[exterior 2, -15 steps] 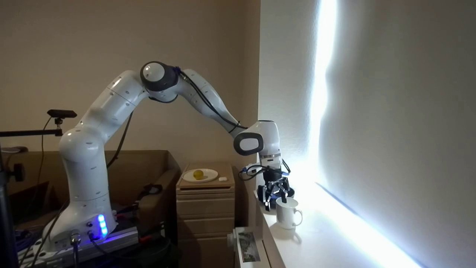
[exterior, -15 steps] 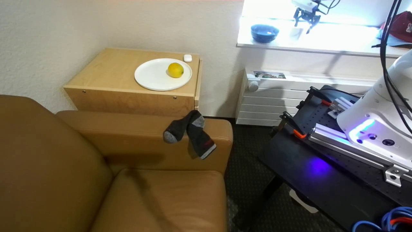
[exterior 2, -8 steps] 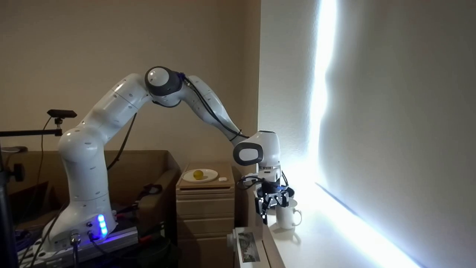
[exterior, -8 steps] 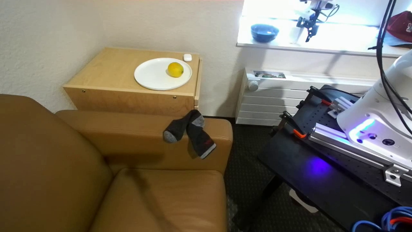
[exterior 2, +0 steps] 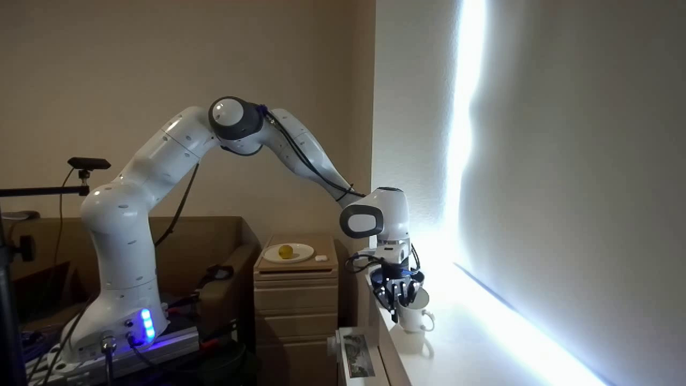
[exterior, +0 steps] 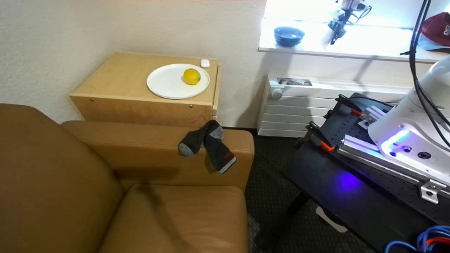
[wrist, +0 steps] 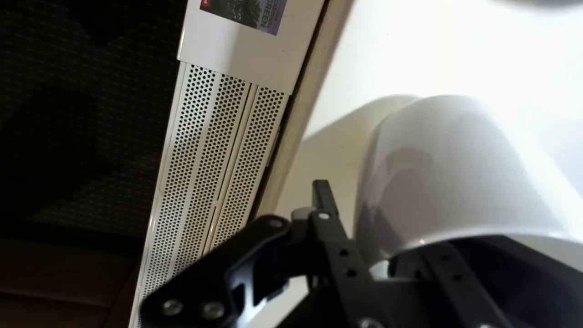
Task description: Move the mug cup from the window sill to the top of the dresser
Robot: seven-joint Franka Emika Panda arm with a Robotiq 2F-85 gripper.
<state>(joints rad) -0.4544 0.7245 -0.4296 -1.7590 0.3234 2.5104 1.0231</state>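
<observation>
Mug cup point(wrist: 437, 173) could twist or slip out of the gripper point(exterior 2: 401, 312) during a lift, because the hold looks to be on one stretch of glossy wall instead of around the body; it leans, and the handle point(exterior 2: 432, 321), pointing away from the gripper, would add weight on the far side. As for where it sits: one finger point(wrist: 328, 228) is just outside the wall, on the room side, while the other passes behind the rim, apparently into the mouth, its tip hidden. The gap between them is narrow, so I judge the gripper closed on that wall; how firmly, I cannot tell. Nor can I tell whether the base touches the window sill point(exterior 2: 455, 348); if it does, a sideways pull could drag or topple it. The front edge is near, and a mug lost there would drop toward the radiator point(wrist: 200, 136) below. Farther along the ledge, on the side toward the dresser point(exterior: 133, 70), stands the blue bowl point(exterior: 288, 37), which a low carry that way could clip. The dresser itself is well apart from the mug. Much of its top on the sill's side is taken by the white plate point(exterior: 163, 80) with the yellow fruit point(exterior: 192, 76): a mug let go over that plate's edge could tip, and a bump could set the fruit rolling.
</observation>
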